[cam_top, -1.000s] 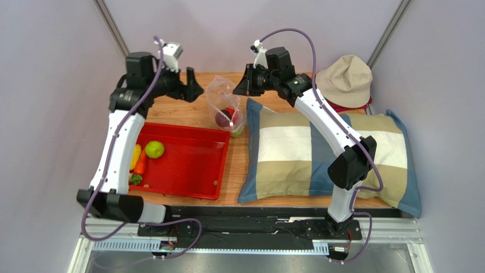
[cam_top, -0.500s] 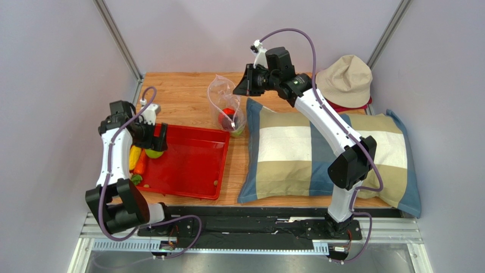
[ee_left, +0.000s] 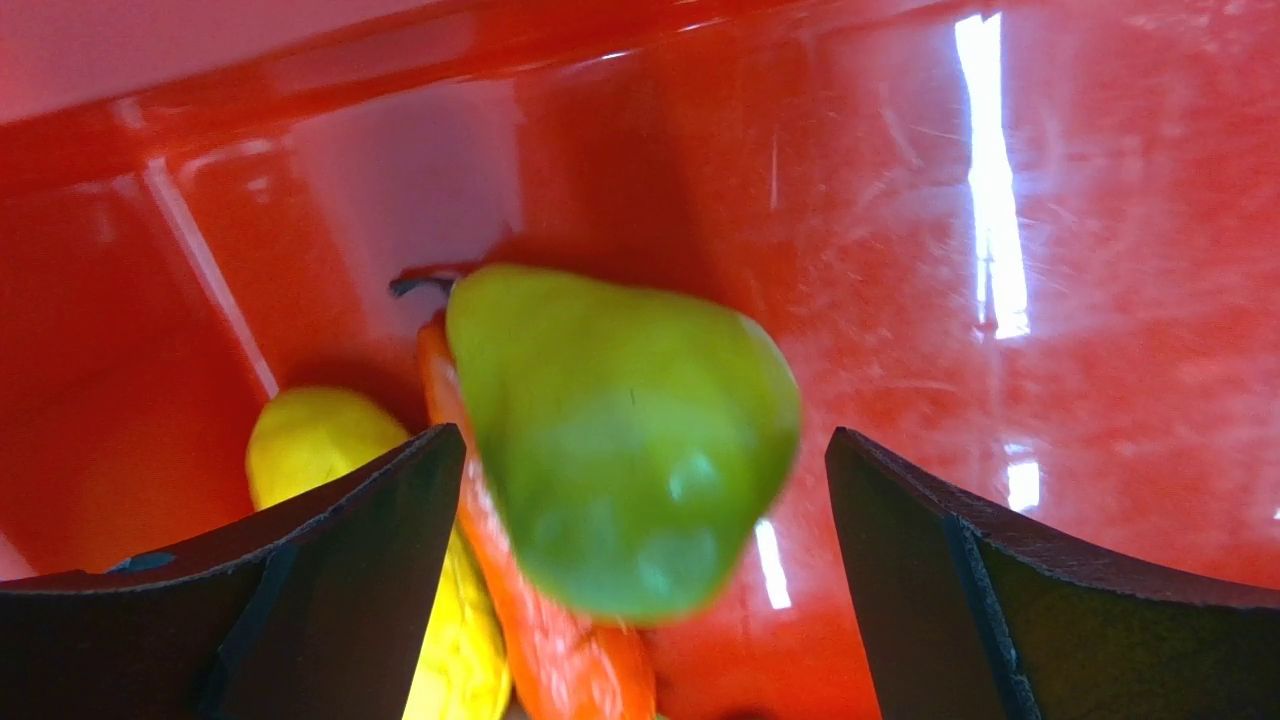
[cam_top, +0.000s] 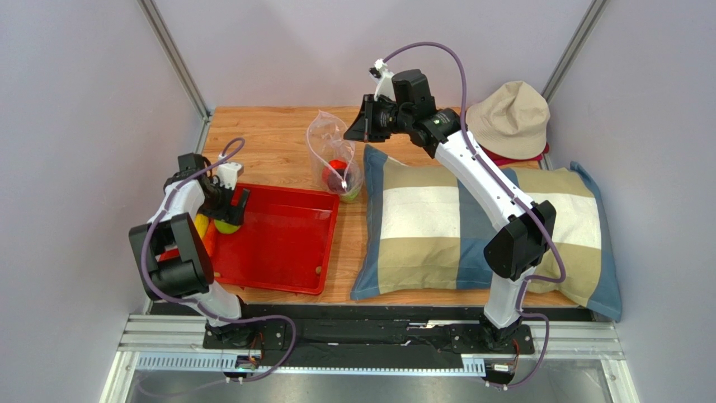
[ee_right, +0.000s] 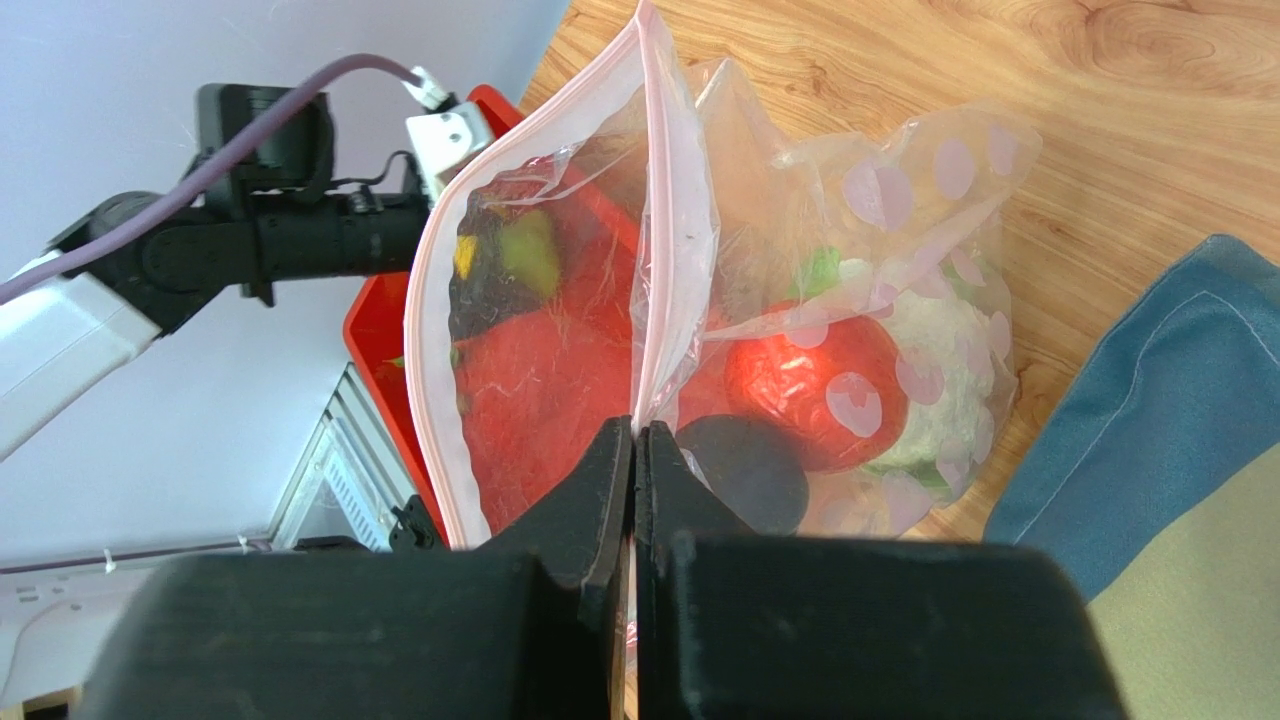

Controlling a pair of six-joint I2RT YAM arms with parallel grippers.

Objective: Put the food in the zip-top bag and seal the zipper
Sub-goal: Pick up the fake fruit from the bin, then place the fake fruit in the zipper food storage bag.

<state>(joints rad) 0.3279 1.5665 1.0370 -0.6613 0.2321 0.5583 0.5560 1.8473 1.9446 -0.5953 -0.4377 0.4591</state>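
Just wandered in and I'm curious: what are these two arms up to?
They are bagging toy food. The right gripper pinches the rim of the bag, holding it upright beside the pillow. A red fruit, a dark fruit and a cauliflower are already inside. The left gripper is open over the tray, its fingers either side of the green pear, not yet closed. A carrot and a banana lie beside it. The bag is unsealed.

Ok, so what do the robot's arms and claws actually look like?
Both arms have white link shells with black joint housings; see the right arm and left arm. A purple cable loops along each. The left claw and right claw have black, matte, blocky fingers. No markings are legible.
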